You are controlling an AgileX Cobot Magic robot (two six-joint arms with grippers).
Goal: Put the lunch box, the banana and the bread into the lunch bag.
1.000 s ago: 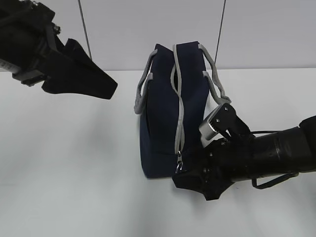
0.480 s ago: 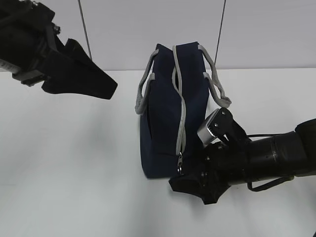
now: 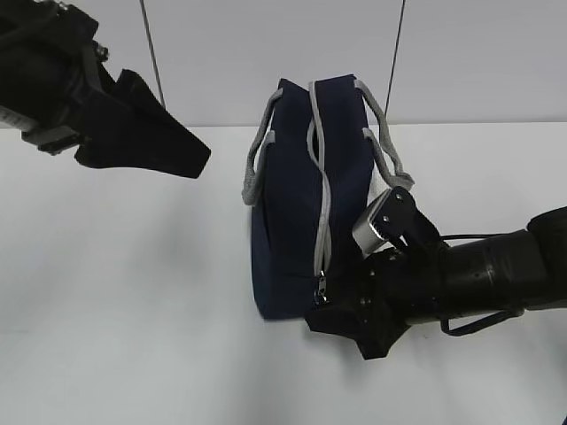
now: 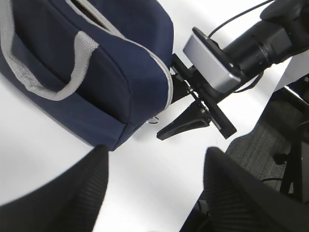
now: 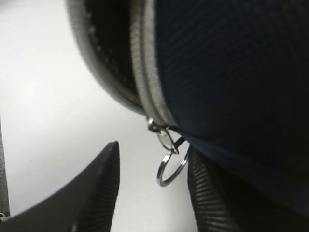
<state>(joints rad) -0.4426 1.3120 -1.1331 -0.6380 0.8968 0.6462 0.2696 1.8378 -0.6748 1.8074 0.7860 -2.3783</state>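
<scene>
Right gripper [image 5: 152, 188] is low at the near end of the lunch bag [image 3: 297, 221], jaws apart, with the zipper's ring pull [image 5: 170, 166] hanging between them, not clamped. The bag stands on the white table [image 3: 133, 292], just beyond the fingertips. Left gripper [image 3: 177, 150] hangs open, raised well off to the bag's left, holding nothing.

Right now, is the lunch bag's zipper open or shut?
Open: the grey zipper's edges are parted along the lunch bag, its ring pull near the end, with a wide gap showing beside the slider.
</scene>
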